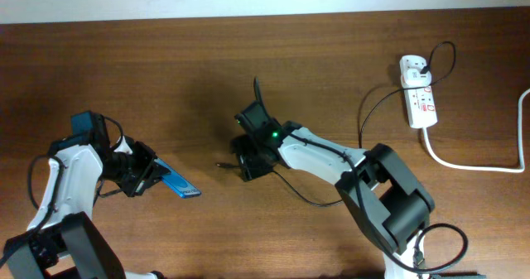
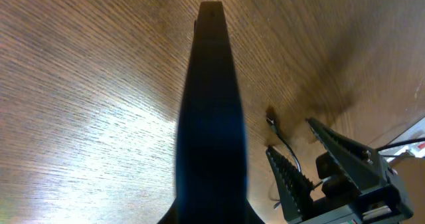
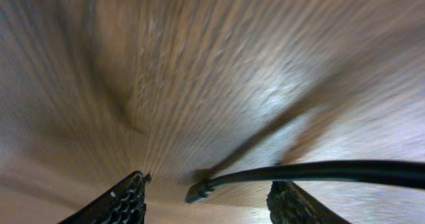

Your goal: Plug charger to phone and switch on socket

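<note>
View from above: the left claw (image 1: 142,178) was shut tight on the phone (image 1: 180,185); the socket (image 1: 420,97) lay far right of the phone. Left wrist: the right claw (image 2: 290,137) stood near the phone. Right wrist: its jaws were half wide around the charger (image 3: 265,174) tip. It should pinch close to that tip. No boxes showed.

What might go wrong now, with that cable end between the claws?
The right gripper has its jaws around the charger only at its very tip, not clamped yet; it might slip out or twist. The left gripper holds the phone by one end, so pushing the connector in might tilt it.
</note>
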Controlling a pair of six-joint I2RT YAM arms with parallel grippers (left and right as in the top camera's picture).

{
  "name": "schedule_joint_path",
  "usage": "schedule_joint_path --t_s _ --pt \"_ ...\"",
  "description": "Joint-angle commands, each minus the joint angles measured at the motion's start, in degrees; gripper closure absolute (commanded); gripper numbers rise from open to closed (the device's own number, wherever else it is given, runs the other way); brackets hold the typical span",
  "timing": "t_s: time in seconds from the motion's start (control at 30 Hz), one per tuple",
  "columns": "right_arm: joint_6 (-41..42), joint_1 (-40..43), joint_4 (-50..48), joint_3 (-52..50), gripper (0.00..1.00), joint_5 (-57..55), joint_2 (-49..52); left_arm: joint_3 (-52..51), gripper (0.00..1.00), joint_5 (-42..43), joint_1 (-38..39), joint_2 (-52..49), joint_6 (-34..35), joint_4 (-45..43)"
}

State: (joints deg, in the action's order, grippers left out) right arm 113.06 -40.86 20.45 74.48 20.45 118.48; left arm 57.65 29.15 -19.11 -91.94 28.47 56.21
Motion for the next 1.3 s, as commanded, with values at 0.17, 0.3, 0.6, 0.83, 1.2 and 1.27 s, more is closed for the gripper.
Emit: schedule_joint_path --t_s 0.17,0.3,0.6,0.83,1.2,1.27 --pt "1.27 -2.16 7.72 -0.33 0.72 -5.79 8.22 0.31 1.00 1.05 -0.31 -0.09 -4.87 1.92" --pt "-5.70 -0.63 9.77 -0.28 0.68 -7.67 8.22 0.31 1.00 1.07 -0.31 -0.09 -5.01 1.99" --pt "-5.73 0.50 15.76 -0.28 0.96 -13.25 8.28 0.31 1.00 1.09 -0.28 -0.09 -5.01 3.10" --pt "-31.95 3.06 10.16 -0.22 0.96 -17.09 4.74 0.33 1.00 7.98 -0.28 -0.09 -10.88 4.07" --pt "-64.63 -0.94 14.32 -1.18 0.96 -20.09 -21.57 0.33 1.00 26.18 -0.28 -0.09 -23.41 -3.21" --pt "-64.63 -3.65 18.91 -4.00 0.96 -25.27 -16.85 0.33 1.00 26.18 -0.28 -0.09 -23.41 -2.64"
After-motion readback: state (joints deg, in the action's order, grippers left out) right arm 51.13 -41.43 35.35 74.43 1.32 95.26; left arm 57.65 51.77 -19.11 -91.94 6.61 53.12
